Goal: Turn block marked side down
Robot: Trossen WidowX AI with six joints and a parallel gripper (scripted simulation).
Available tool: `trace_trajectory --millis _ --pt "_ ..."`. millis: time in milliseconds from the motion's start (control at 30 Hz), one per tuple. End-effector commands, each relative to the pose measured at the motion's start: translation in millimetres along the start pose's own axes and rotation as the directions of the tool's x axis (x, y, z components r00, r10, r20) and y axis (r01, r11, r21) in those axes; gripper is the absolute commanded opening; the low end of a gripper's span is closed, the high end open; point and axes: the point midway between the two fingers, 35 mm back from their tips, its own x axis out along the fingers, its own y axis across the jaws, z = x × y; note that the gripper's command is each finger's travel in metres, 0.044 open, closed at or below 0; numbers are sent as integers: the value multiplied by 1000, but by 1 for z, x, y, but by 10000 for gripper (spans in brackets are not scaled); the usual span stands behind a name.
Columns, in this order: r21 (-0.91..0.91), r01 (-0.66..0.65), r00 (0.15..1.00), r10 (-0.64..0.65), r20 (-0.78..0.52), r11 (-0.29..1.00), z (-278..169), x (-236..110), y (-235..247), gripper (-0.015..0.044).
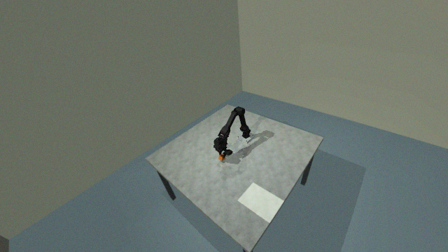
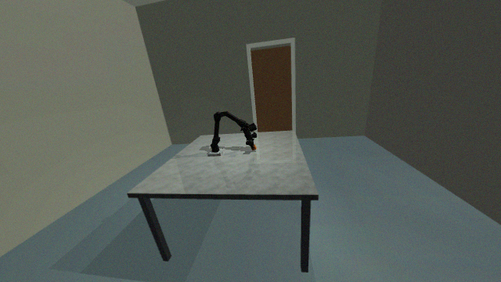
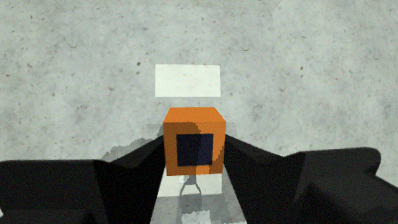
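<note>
An orange block (image 3: 194, 142) (image 1: 220, 157) (image 2: 254, 146) with a dark blue square mark sits between my two black fingers. In the wrist view the marked side faces the camera. My gripper (image 3: 193, 140) (image 1: 222, 156) (image 2: 253, 146) is shut on the block, one finger on each side of it. The block hangs just above the grey marble table (image 1: 196, 157) (image 2: 235, 176) (image 3: 75, 75), near the table's middle. I cannot tell the exact gap under the block.
A pale white rectangle (image 1: 260, 201) (image 3: 187, 80) lies flat on the table near one edge. The arm's base (image 1: 245, 134) (image 2: 214, 150) stands on the table. A brown door (image 2: 272, 88) is in the far wall.
</note>
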Motion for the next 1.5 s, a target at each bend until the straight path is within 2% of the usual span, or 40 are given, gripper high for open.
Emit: trace_trajectory --millis 0,300,500,700,1100,1467 --pt "4 3 997 -3 72 1000 -1 -1 0 0" --pt "5 2 980 -3 198 1000 -6 -3 0 0" --pt "5 2 978 -3 210 1000 -6 -3 0 0" --pt "4 3 957 -4 291 1000 -3 11 0 0" --pt "3 4 885 -5 466 1000 -4 29 0 0" --pt "4 3 792 -5 610 1000 -13 30 0 0"
